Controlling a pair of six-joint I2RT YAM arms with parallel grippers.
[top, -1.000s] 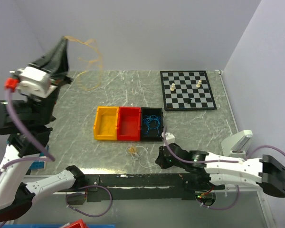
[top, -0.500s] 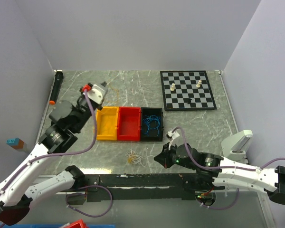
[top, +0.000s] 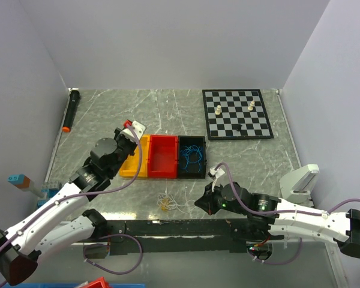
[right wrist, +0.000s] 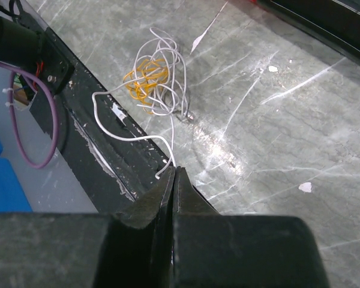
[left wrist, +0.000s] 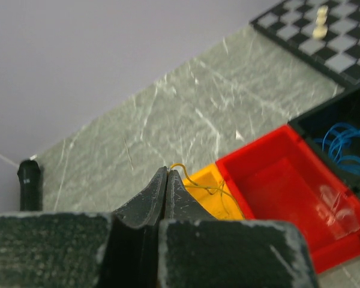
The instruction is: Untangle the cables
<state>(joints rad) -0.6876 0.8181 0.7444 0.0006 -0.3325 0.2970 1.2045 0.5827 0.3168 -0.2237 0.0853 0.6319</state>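
My left gripper point(left wrist: 168, 170) is shut on a thin yellow-orange cable point(left wrist: 211, 189), which loops down into the yellow bin point(left wrist: 205, 180). In the top view this gripper point(top: 134, 139) hangs over the yellow bin point(top: 134, 167). A small clump of white and yellow-orange cables point(right wrist: 153, 81) lies on the table near the front edge point(top: 167, 202). From it a white cable point(right wrist: 123, 135) runs to my right gripper point(right wrist: 174, 168), which is shut on its end just right of the clump point(top: 201, 204). Blue cables point(top: 192, 155) lie curled in the black bin point(top: 192, 176).
A red bin point(top: 162, 157) sits between the yellow and black ones. A chessboard point(top: 237, 117) with a few pieces lies at the back right. A black marker with an orange tip point(top: 70, 111) lies along the left edge. A black rail point(top: 168, 228) runs along the front.
My left arm has swung down from high at the left, carrying the yellow-orange cable to the yellow bin. The right gripper has stayed shut near the clump and shifted only slightly.
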